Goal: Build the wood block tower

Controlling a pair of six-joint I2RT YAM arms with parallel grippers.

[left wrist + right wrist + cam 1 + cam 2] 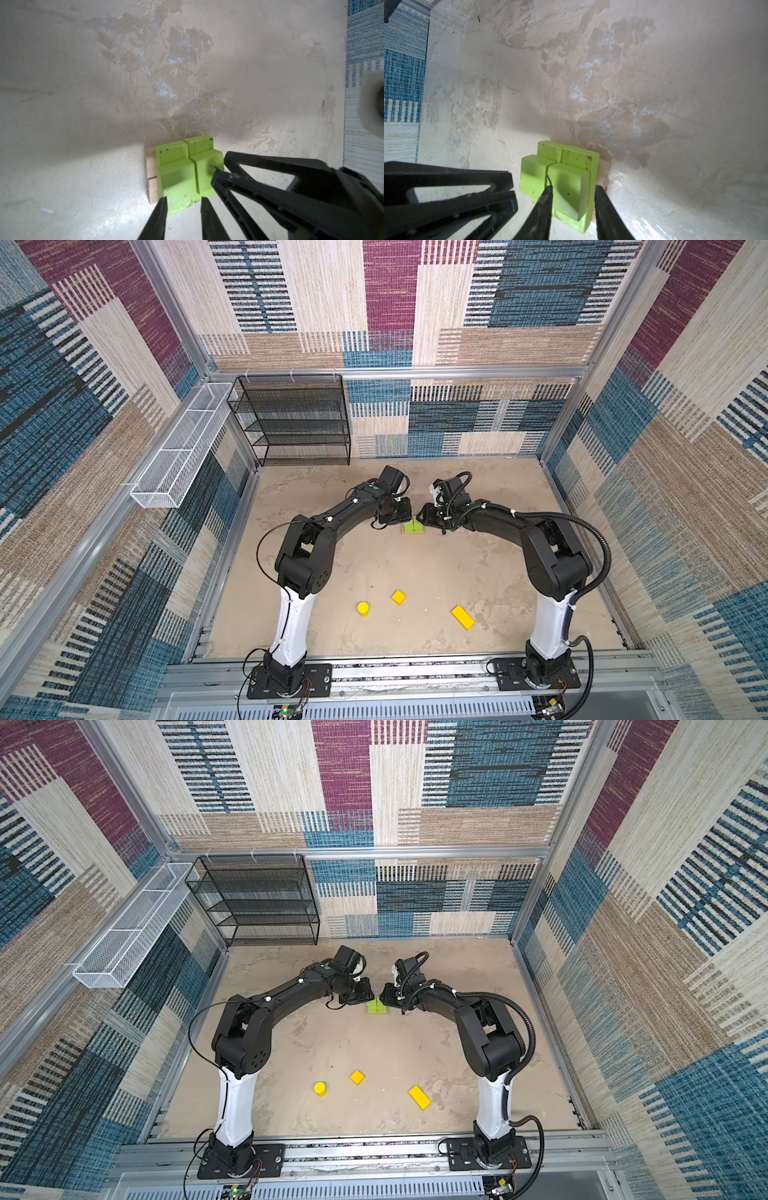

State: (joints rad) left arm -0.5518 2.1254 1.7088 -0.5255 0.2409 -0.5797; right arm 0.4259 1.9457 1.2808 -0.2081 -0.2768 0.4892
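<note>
Patchwork carpet walls [390, 302] enclose a beige floor [415, 572] — black mesh shelf [295, 418] behind.

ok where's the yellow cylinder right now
In both top views the yellow cylinder stands on the table toward the front, just right of the left arm's white link, with the yellow cube nearest.

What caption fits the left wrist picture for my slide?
The left pincer and right pincer hover by lime-green blocks stacked on tan planks.
</note>
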